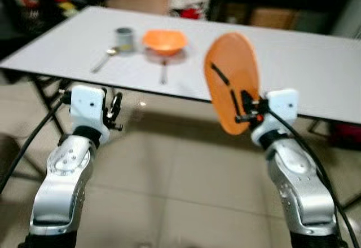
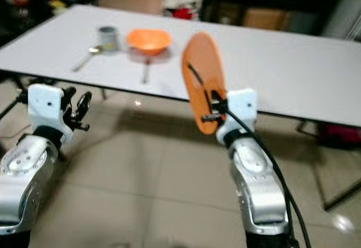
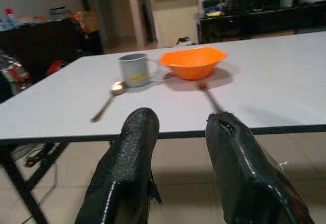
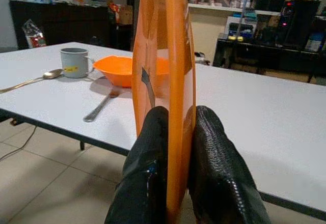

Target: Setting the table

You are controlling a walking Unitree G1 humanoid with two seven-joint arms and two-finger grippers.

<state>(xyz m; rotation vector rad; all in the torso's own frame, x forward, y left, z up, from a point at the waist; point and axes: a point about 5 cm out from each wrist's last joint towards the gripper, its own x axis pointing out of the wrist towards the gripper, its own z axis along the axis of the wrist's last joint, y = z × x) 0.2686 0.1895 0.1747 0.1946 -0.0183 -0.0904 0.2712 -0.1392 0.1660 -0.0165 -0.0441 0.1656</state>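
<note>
Flat orange plastic plate (image 4: 163,71): glossy. Long metal spoon (image 3: 108,101): shiny. White table top (image 1: 304,67): smooth, matt. Black textured fingers (image 3: 127,173).

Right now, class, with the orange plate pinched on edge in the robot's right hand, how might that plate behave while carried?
The orange plate looks stiff: it stands upright without sagging. It is probably light plastic, since the right hand holds it by the rim alone. Its glossy surface could let it slip or swivel.
</note>
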